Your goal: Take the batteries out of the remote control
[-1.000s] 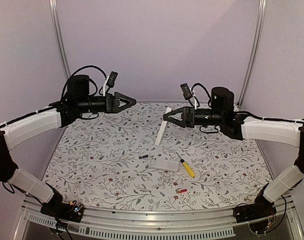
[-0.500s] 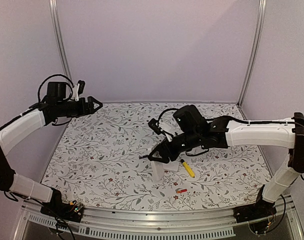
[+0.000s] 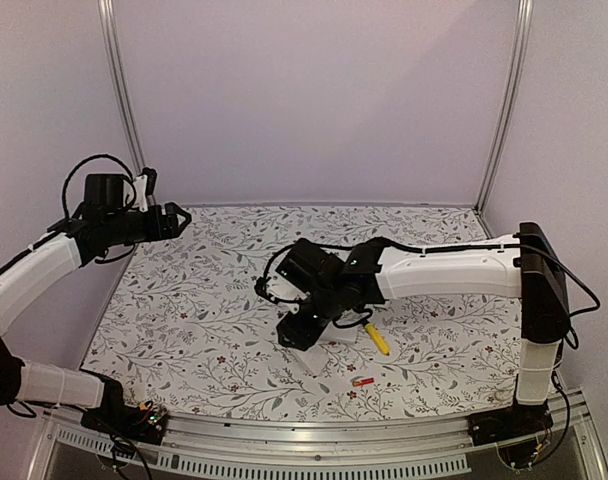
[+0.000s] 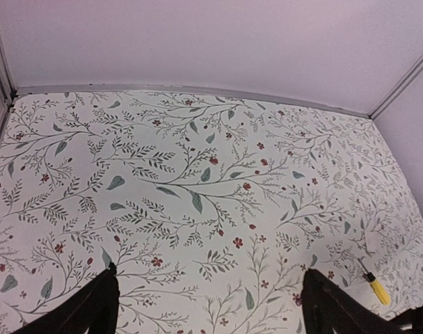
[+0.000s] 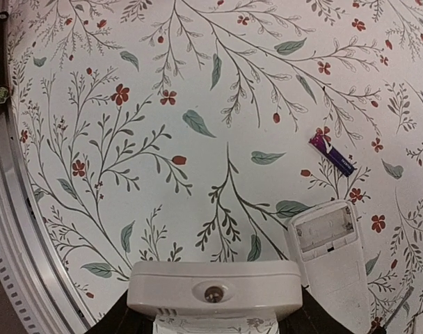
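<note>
My right gripper is low over the middle of the table, shut on a white remote control that points down at the cloth. Beside it lies a second white remote, back up, with its battery bay open and bare. A dark purple battery rests on the cloth just beyond that remote. A red-orange battery lies near the front edge. My left gripper hangs open at the far left with nothing between its fingers.
A yellow-handled screwdriver lies right of the remotes. The floral cloth covers the table. A metal rail runs along the front edge, and walls close in the back and both sides.
My right arm has swung down and leftward from mid-air to the table's centre, carrying the white remote. My left arm has drawn back to the far left, still open.
</note>
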`<move>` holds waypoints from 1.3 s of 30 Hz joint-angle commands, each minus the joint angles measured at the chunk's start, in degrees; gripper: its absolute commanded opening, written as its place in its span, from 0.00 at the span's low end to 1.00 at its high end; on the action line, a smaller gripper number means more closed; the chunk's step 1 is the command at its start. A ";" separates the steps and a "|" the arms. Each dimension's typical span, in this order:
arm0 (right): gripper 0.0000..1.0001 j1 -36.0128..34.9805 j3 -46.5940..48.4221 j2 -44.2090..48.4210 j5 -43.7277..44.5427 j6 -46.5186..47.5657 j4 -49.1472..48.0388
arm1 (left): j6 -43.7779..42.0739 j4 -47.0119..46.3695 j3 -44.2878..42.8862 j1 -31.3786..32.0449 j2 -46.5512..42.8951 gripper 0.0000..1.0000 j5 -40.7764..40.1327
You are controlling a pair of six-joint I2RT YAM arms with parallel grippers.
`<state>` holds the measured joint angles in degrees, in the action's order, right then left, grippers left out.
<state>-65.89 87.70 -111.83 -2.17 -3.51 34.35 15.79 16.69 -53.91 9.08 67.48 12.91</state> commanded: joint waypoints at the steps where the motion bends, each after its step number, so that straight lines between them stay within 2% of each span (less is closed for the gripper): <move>1: 0.37 -0.90 5.77 -5.19 7.35 0.73 7.56 | -0.97 1.33 1.34 -0.38 -1.66 0.90 -3.20; 4: 0.38 -1.59 6.13 -6.43 7.94 1.40 7.76 | -0.63 1.28 1.46 -0.38 -1.75 0.91 -3.16; 9: 0.48 -1.79 7.50 -8.03 7.33 0.70 6.23 | -0.23 1.33 1.60 -0.39 -1.58 0.91 -3.16; 15: 0.54 -1.79 7.57 -9.84 2.97 -0.52 1.36 | -0.07 1.65 1.81 -0.30 -2.07 0.91 -4.20; 20: 0.67 -1.88 7.57 -11.19 -2.95 -2.42 -2.17 | -0.06 1.68 1.90 -0.30 -2.48 0.90 -4.38; 26: 0.80 -1.88 6.92 -10.42 -3.08 -4.11 -4.91 | -0.06 1.83 2.01 -0.29 -2.97 0.90 -5.04; 33: 0.89 -1.32 2.04 -3.30 4.22 -8.91 -10.40 | 0.03 1.24 2.47 -0.21 -4.82 0.90 -4.94; 39: 0.90 2.93 -12.21 8.50 10.03 -15.35 -17.72 | -0.65 -3.90 5.56 -0.03 -10.71 0.89 -5.48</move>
<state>-66.24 83.20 -112.46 1.83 -13.10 22.72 15.88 16.62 -50.26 9.08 60.34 8.25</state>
